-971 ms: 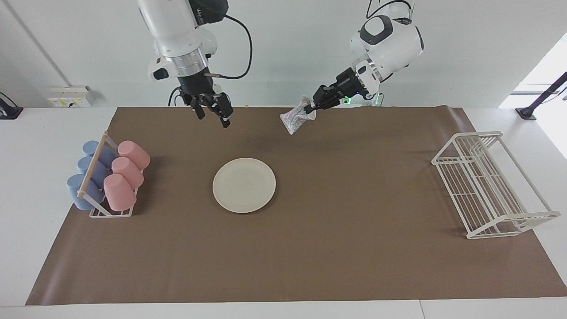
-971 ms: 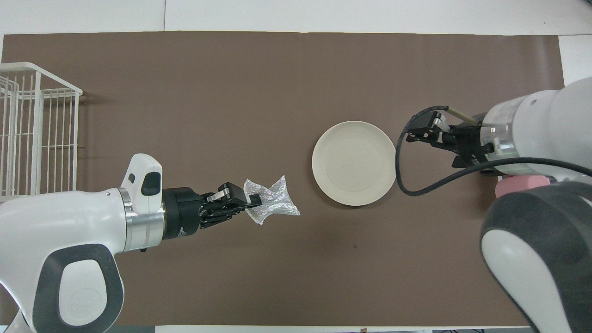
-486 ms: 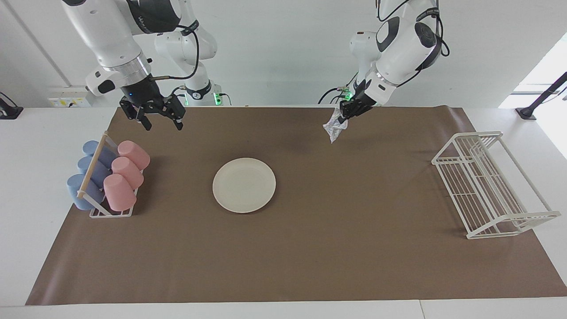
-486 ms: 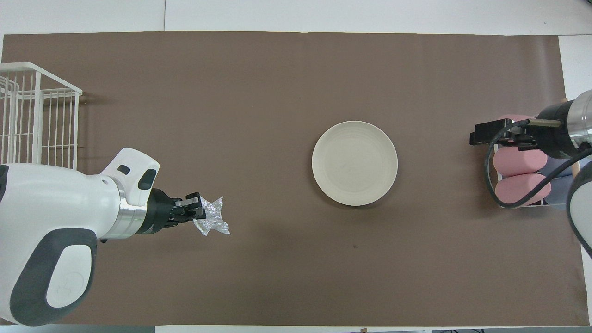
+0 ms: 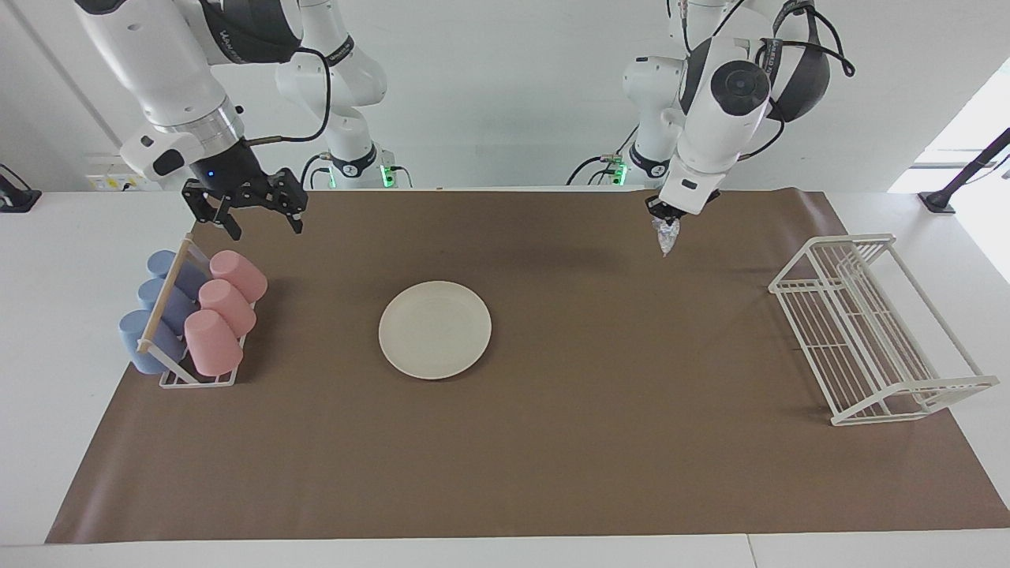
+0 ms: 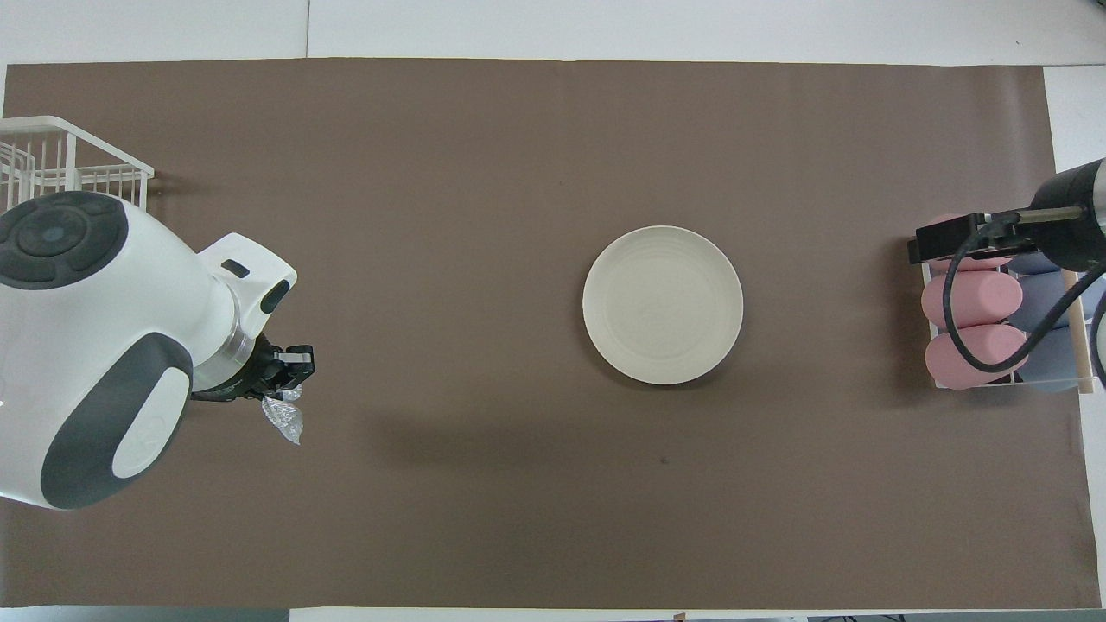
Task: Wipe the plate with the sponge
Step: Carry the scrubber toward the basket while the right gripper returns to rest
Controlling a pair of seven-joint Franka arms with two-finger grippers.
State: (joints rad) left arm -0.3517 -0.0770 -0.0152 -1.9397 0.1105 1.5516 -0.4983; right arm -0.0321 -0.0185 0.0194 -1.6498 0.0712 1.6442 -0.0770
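Dangling from the left gripper (image 5: pixel 665 223), the sponge (image 5: pixel 665 236) is pinched between closed fingertips, hanging over bare mat at about two o'clock from the plate (image 5: pixel 435 330) in the facing view (well apart from it, probably to carry freely). The right gripper (image 5: pixel 258 207) waits, jaws spread and empty, above the cup rack (image 5: pixel 170 312).

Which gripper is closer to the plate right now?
Right, by a modest margin. The right gripper, open, hangs over the mat beside the cup rack. The left gripper, shut on the sponge, is up toward the wire rack, farther from the plate.
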